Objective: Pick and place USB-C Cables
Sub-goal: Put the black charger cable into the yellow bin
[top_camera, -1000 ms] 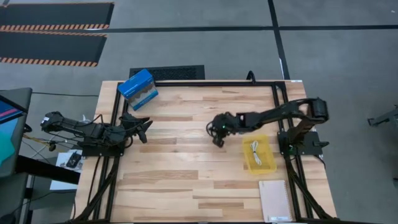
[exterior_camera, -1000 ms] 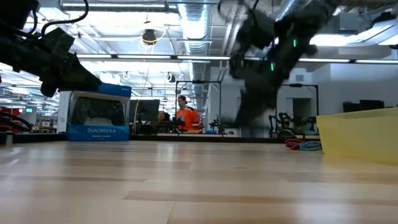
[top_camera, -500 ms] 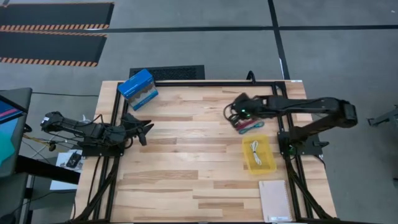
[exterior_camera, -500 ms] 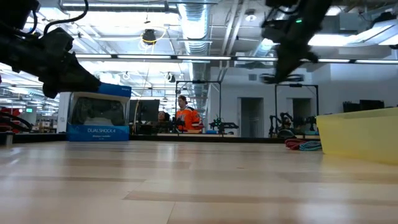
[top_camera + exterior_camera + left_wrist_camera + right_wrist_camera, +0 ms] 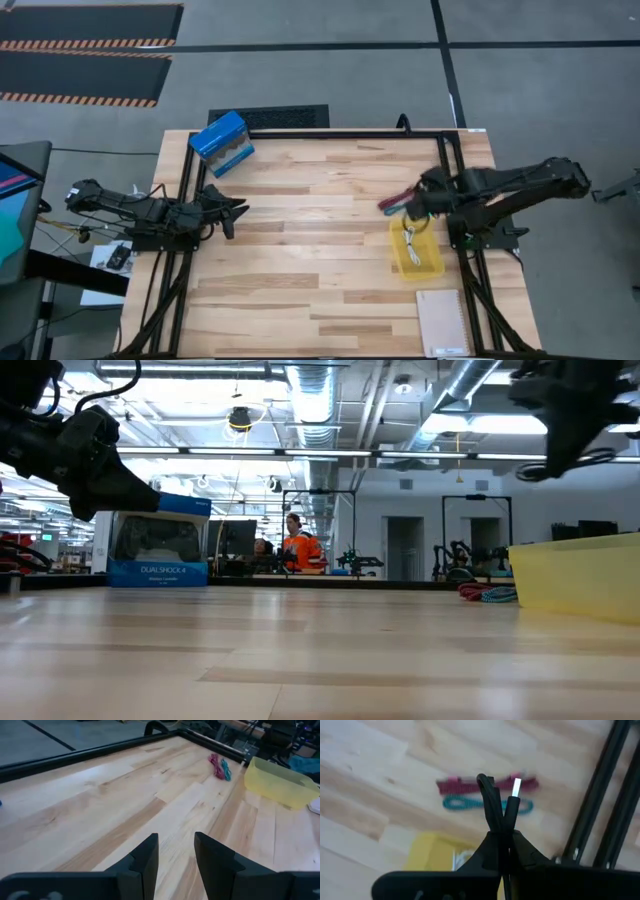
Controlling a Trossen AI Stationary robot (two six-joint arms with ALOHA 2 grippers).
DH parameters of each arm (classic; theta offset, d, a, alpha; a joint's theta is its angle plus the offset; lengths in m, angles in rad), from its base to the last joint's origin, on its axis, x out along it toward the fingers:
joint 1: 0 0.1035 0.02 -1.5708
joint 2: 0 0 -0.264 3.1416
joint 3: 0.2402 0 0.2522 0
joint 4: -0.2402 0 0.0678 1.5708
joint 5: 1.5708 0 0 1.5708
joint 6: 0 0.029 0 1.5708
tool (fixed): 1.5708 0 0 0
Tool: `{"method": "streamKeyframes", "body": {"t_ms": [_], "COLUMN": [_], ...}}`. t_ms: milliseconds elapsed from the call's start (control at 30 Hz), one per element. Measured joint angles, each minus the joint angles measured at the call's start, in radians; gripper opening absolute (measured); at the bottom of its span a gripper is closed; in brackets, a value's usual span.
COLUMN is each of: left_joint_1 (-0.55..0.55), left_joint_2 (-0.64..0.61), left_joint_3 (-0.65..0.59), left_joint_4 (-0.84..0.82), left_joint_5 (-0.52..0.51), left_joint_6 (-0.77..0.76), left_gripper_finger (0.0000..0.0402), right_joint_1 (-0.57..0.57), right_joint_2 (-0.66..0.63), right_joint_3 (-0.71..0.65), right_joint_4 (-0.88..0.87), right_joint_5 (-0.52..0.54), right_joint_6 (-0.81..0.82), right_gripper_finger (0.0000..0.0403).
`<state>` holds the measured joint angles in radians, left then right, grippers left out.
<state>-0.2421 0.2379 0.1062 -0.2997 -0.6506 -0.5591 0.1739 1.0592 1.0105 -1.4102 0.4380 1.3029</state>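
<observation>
The black cable point(image 5: 492, 805) is pinched in my right gripper point(image 5: 504, 836) above the yellow bin point(image 5: 432, 262); white cable point(image 5: 411, 243) binned; dark red cable point(image 5: 451, 785) and teal cable point(image 5: 462, 804) left beside it. Left gripper point(image 5: 175, 852) waits, parted.

Robotics lab, exposed ceiling ducts point(image 5: 320, 400), other robot rigs point(image 5: 465, 555)

Grey floor point(image 5: 330, 50) with hazard-striped mats point(image 5: 85, 22); ducted ceiling point(image 5: 310, 400) overhead.

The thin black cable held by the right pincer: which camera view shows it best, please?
The right wrist view: the thin black cable stands close up, pinched in the right pincer. In the low view it dangles as a small loop. The high view barely resolves it; the left wrist view misses it.
</observation>
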Motion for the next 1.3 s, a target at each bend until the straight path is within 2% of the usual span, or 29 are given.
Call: {"method": "streamKeyframes", "body": {"t_ms": [133,300,600,733,900,1300], "left_joint_1": [0.0,0.0,0.0,0.0,0.0,0.0], "left_joint_2": [0.0,0.0,0.0,0.0,0.0,0.0], "left_joint_3": [0.0,0.0,0.0,0.0,0.0,0.0], "left_joint_4": [-0.001,-0.001,-0.001,-0.001,-0.001,-0.002], "left_joint_5": [0.0,0.0,0.0,0.0,0.001,0.001], "left_joint_6": [-0.001,0.016,0.019,0.019,0.019,0.018], "left_gripper_finger": [0.0113,0.0113,0.0113,0.0113,0.0113,0.0113], "right_joint_1": [0.139,0.257,0.399,0.429,0.435,0.425], "right_joint_2": [0.013,0.044,0.188,0.27,0.346,0.469], "right_joint_3": [-0.052,-0.105,-0.107,-0.108,-0.108,-0.108], "right_joint_4": [-0.008,-0.004,0.062,0.086,0.159,0.213], "right_joint_5": [-0.003,-0.038,-0.055,-0.098,-0.103,-0.13], "right_joint_6": [0.185,0.384,0.584,0.648,0.66,0.697], "right_gripper_finger": [0.0014,0.0014,0.0015,0.0015,0.0014,0.0016]}}
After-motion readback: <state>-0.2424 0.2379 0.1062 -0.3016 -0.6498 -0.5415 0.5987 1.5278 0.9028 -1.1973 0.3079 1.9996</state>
